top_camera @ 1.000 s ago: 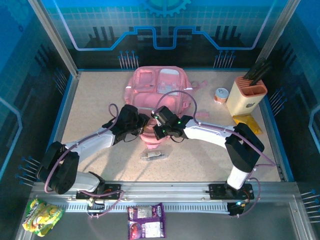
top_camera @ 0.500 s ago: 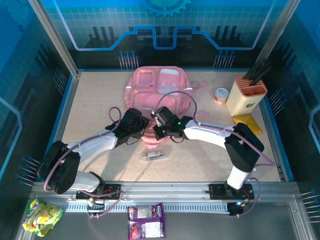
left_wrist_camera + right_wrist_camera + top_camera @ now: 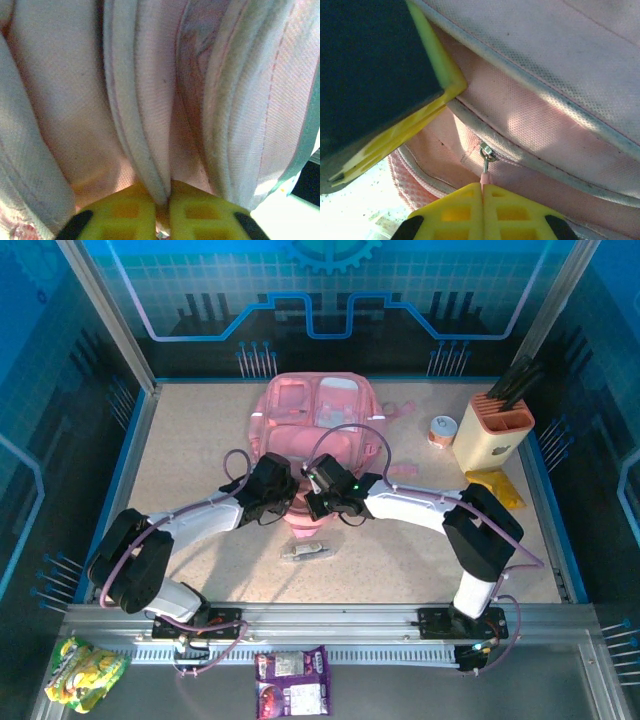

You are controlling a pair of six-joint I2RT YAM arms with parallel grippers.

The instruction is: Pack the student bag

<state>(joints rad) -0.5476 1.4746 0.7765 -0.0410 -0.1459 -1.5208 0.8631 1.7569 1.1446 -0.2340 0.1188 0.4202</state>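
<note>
Found the pink bag [image 3: 318, 420] lying at the far middle of the table [image 3: 190, 450]. Saw the left gripper [image 3: 162, 202] pinched together on a fold of its fabric, the right gripper [image 3: 482, 189] clamped on the zipper pull [image 3: 484, 172].

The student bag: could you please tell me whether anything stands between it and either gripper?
Nothing visible does. The left gripper is shut on a fold of the student bag, and the right gripper is shut on its zipper pull.

Overhead view is evenly lit and sharp; wrist close-ups are sharp too, each with one glaring lower corner.
</note>
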